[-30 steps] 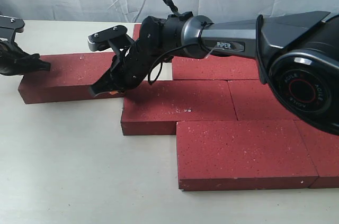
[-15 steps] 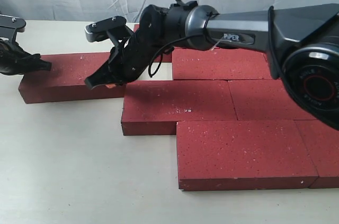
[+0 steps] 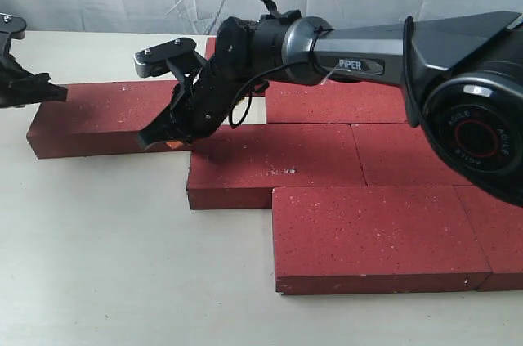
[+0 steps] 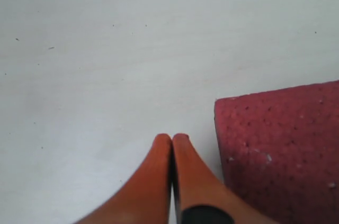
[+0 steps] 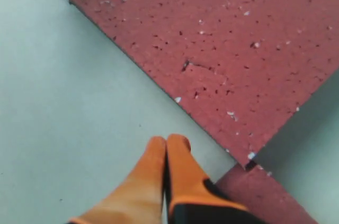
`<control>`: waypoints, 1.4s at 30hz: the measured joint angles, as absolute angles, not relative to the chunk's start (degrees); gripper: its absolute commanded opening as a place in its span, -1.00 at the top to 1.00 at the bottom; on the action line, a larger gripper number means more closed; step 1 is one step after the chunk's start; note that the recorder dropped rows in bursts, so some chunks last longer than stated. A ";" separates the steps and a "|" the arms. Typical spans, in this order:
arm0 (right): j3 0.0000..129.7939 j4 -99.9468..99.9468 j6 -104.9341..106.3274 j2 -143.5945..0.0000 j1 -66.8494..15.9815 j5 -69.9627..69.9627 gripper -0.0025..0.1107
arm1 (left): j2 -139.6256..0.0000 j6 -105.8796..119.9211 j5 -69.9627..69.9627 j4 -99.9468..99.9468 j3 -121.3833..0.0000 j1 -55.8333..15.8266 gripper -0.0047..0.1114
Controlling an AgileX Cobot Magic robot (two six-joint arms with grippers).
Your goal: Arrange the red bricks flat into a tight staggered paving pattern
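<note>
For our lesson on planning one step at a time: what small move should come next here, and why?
Probably the shut left gripper, at the outer end of the loose brick, should nudge it toward the laid bricks: a gap separates them.

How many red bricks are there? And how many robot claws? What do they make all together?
Red bricks: 7 in view, one of them mostly hidden
Grippers: 2, the left gripper and the right gripper, both shut and empty
Total: 9
</note>
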State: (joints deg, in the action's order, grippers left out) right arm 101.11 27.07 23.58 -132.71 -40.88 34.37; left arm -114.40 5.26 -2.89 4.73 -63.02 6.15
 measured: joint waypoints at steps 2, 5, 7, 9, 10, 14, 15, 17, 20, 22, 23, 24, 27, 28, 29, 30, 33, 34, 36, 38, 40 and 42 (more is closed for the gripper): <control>101.11 27.07 23.58 -133.30 -40.88 33.38 0.97 | -115.11 5.26 -2.89 4.73 -63.02 6.15 0.92; 101.11 27.18 23.58 -133.70 -40.88 31.97 0.97 | -116.81 5.26 -2.89 4.84 -63.02 6.15 0.92; 101.11 27.30 23.58 -133.70 -40.88 31.50 0.97 | -117.48 5.26 -2.76 5.00 -63.02 6.15 0.92; 101.11 27.43 23.58 -133.70 -40.88 31.00 0.97 | -118.20 5.26 -2.24 5.21 -63.02 6.15 0.92; 101.11 27.43 23.58 -133.70 -40.88 30.95 0.97 | -118.44 5.26 -1.99 5.21 -63.02 6.15 0.92; 101.11 27.52 23.58 -133.70 -40.88 30.51 0.97 | -118.96 5.26 -0.81 5.21 -63.02 6.15 0.92; 101.11 27.52 23.58 -133.70 -40.88 30.47 0.97 | -119.08 5.26 -0.58 5.21 -63.02 6.15 0.92; 101.11 27.52 23.58 -133.70 -40.88 30.38 0.97 | -119.08 5.26 0.00 5.21 -63.02 6.15 0.92; 101.11 27.52 23.48 -133.70 -40.88 30.26 0.97 | -119.08 5.26 0.00 3.90 -63.02 6.15 0.92; 101.11 27.52 23.48 -133.70 -40.88 30.26 0.97 | -119.08 5.16 0.60 3.18 -63.02 6.02 0.92; 101.11 27.52 23.48 -133.70 -40.88 30.26 0.97 | -119.08 5.16 0.98 3.06 -63.02 5.76 0.92; 101.11 27.52 23.48 -133.70 -40.88 30.26 0.97 | -119.08 5.16 1.44 2.92 -63.02 5.24 0.92; 101.11 27.52 23.48 -133.70 -40.88 30.15 0.97 | -119.08 5.16 2.47 2.80 -63.02 3.78 0.92; 101.11 27.52 23.48 -133.70 -40.88 30.15 0.97 | -119.08 5.16 2.77 2.80 -63.02 3.13 0.92; 101.11 27.52 23.48 -133.70 -40.88 30.15 0.97 | -119.08 5.16 2.97 2.80 -63.02 2.72 0.92; 101.11 27.52 23.48 -133.70 -40.88 30.15 0.97 | -119.08 5.16 3.25 2.80 -63.02 2.43 0.92; 101.11 27.52 23.48 -133.70 -40.88 29.81 0.97 | -119.17 5.16 3.72 2.80 -63.02 2.33 0.92; 101.11 27.52 23.48 -133.70 -40.88 29.25 0.97 | -119.17 5.16 4.36 2.80 -63.02 2.33 0.92; 101.11 27.27 23.48 -133.57 -40.88 27.43 0.97 | -119.17 5.16 6.58 2.80 -63.02 2.33 0.92; 101.11 27.03 22.98 -132.43 -40.88 26.88 0.97 | -119.17 5.16 7.72 2.80 -63.02 2.33 0.92; 101.11 25.90 20.11 -130.13 -40.38 26.79 0.97 | -119.17 4.56 8.11 2.69 -63.02 2.19 0.92; 101.11 24.31 17.64 -127.62 -39.59 28.69 0.97 | -119.17 4.16 8.67 2.69 -63.02 1.95 0.92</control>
